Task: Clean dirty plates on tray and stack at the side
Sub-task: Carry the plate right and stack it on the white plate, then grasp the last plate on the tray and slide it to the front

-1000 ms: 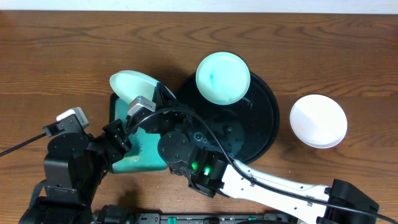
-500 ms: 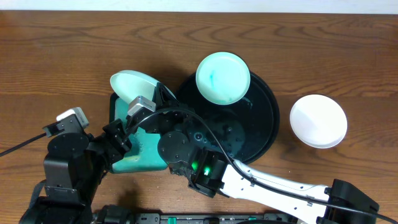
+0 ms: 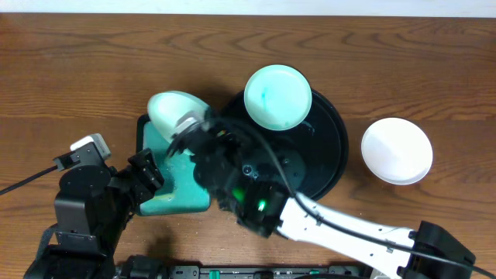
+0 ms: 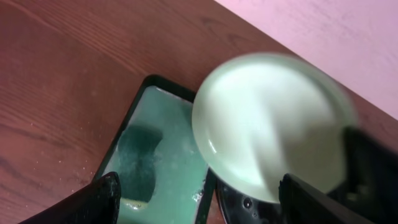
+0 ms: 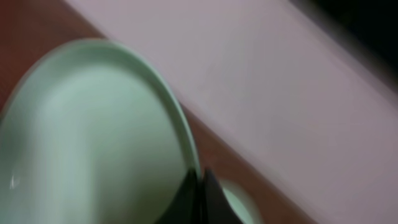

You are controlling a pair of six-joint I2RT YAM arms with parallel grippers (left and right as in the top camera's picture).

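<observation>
My right gripper is shut on the rim of a pale mint plate, holding it tilted over the teal tray's far end; the plate fills the right wrist view and shows in the left wrist view. A second plate with a teal smear sits on the far part of the round black tray. A white plate lies on the bare wood at the right. My left gripper is open and empty above the teal tray's near end.
A teal rectangular tray with a dark rim lies left of the black tray; in the left wrist view it holds wet teal liquid and a dark sponge. Bare brown wood surrounds everything.
My right gripper has swung the mint plate a little to the right and towards the black tray. The left arm has not moved.
</observation>
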